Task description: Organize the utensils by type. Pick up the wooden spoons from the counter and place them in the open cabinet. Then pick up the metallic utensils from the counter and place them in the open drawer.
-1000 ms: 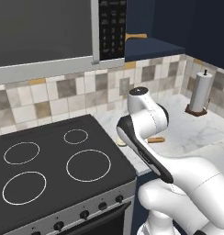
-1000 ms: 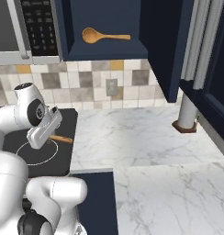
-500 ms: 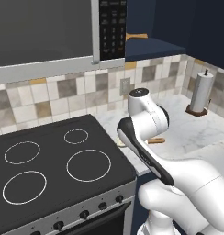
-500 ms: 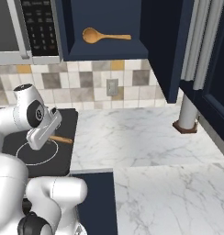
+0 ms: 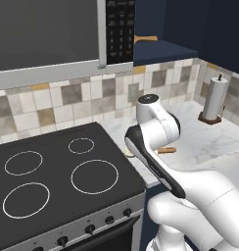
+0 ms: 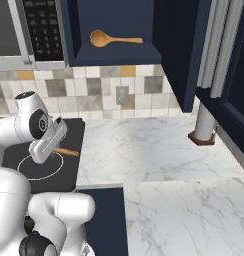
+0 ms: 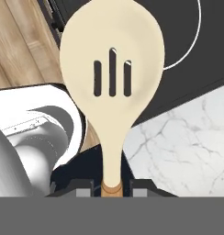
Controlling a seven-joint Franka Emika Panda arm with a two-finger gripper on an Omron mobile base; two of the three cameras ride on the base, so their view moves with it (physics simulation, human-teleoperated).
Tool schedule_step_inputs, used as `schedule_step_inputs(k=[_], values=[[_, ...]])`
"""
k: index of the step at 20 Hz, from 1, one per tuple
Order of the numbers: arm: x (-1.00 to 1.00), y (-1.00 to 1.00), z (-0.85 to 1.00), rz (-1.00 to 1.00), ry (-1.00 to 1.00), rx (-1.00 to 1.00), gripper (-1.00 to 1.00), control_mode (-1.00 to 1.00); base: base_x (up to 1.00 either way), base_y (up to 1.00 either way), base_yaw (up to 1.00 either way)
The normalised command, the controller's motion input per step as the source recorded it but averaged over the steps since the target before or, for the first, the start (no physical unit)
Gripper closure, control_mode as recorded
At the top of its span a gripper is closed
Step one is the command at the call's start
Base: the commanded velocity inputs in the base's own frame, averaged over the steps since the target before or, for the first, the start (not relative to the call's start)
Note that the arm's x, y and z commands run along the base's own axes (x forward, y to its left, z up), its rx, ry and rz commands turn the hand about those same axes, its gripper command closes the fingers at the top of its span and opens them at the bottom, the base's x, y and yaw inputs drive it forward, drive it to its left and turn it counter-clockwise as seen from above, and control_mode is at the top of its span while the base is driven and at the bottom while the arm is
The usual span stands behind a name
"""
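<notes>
**A:** Start close in. What is the gripper (image 7: pixel 112 186) doing?

**B:** In the hand view its two dark tips are closed on a slotted wooden spoon (image 7: pixel 112 78), pinching the neck where the cream part meets the orange-brown handle. The pale bowl with three slots stands up in front of the camera, over the edge of the black stovetop (image 7: pixel 192 55) and the marble counter (image 7: pixel 178 147).

**A:** How would you expect it to handle?

**B:** Light and stiff, I'd judge, with smooth wood that could pivot between narrow pads. A hold near the neck leaves the long handle hanging out behind, so it may swing; a grip nearer the middle of the handle would balance better.

**A:** What do the base cameras add?

**B:** The right base view shows the brown handle (image 6: pixel 67 151) sticking out beside the wrist, above the stovetop's right edge, which the hand view hides. The left base view shows the handle end (image 5: pixel 166 150) past the arm, over the counter.

**A:** And farther back?

**B:** The right base view looks into the open cabinet (image 6: pixel 116 57), where another wooden spoon (image 6: pixel 114 39) already lies on the shelf. A paper towel holder (image 5: pixel 213 99) stands far off on the counter.
</notes>
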Motion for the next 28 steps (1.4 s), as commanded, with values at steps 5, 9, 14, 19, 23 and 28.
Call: schedule_step_inputs(k=[5, 9, 14, 19, 23, 28], values=[[-0.04, -0.07, 0.47, 0.01, -0.10, 0.03, 1.00, -1.00, 0.00, 0.00, 0.00], [0.00, -0.19, 0.65, 0.04, -0.20, 0.03, 1.00, -1.00, 0.00, 0.00, 0.00], [0.00, -0.31, 0.69, 0.08, -0.24, 0.06, 1.00, -1.00, 0.00, 0.00, 0.00], [0.00, -0.34, 0.70, 0.14, -0.29, 0.00, 1.00, -1.00, 0.00, 0.00, 0.00], [0.01, -0.34, 0.79, 0.15, -0.21, 0.00, 1.00, -1.00, 0.00, 0.00, 0.00], [0.11, -0.39, 0.72, 0.15, -0.31, 0.00, 1.00, -1.00, 0.00, 0.00, 0.00]])
